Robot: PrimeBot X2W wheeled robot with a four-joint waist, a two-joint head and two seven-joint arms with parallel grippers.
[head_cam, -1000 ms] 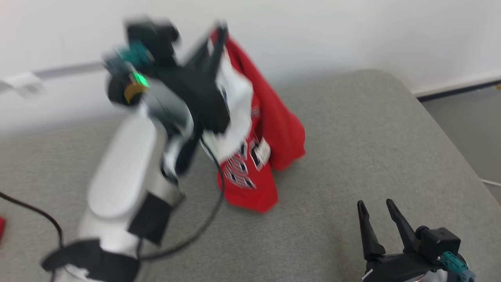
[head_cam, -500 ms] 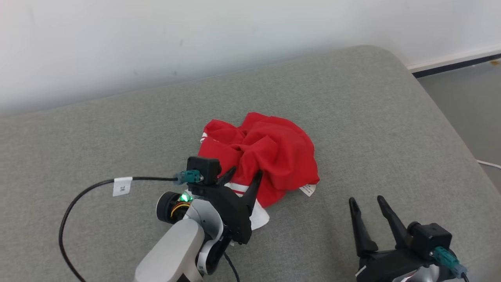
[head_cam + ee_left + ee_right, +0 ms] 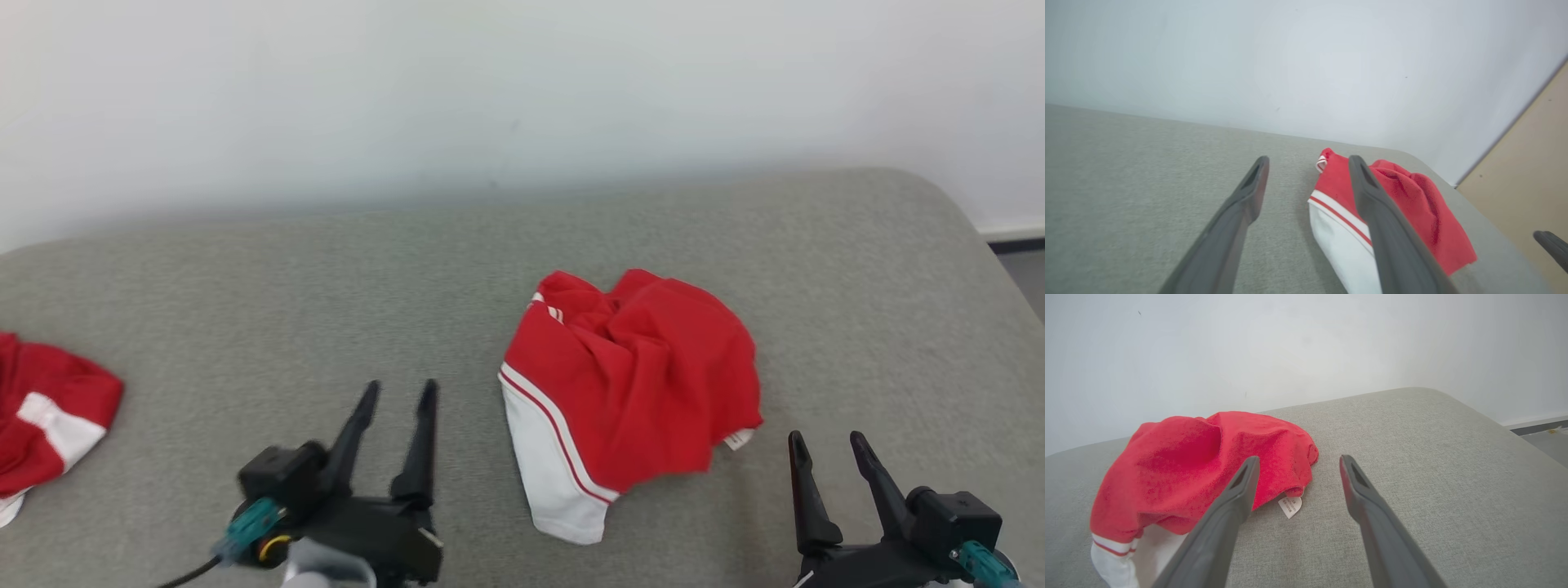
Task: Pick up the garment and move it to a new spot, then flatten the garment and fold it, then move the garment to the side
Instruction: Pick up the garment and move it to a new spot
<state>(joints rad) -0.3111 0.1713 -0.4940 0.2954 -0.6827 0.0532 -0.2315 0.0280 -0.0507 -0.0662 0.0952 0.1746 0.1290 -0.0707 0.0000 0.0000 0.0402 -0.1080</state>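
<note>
item inspected: the garment (image 3: 645,384), red with a white panel (image 3: 547,465) edged by thin red and white stripes. it lies crumpled in a loose heap on the grey fabric surface (image 3: 326,278). neither hand holds it.

position: right of centre in the head view, between the two hands and slightly beyond their fingertips. the red portion is bunched and creased toward the far side. the white panel spreads flat toward the near side. a small white label (image 3: 737,439) sticks out from the near right hem and rests on the surface.

left hand (image 3: 400,385): low at the near left of the head view, fingers apart, nothing between them. it stands near the garment's left edge, with bare surface between the two and no contact seen. in the left wrist view the garment shows behind one finger.

right hand (image 3: 825,438): low at the near right, fingers apart, empty. it sits just beside the near right hem and close to the label, not touching either. in the right wrist view the label shows past the fingertips, within the gap between the fingers.

other findings: a second red and white cloth (image 3: 49,416) lies at the far left edge of the head view, cut off by the frame and well apart from the garment. a pale wall (image 3: 490,98) rises behind the far edge of the surface. the surface has a rounded corner at the far right.
</note>
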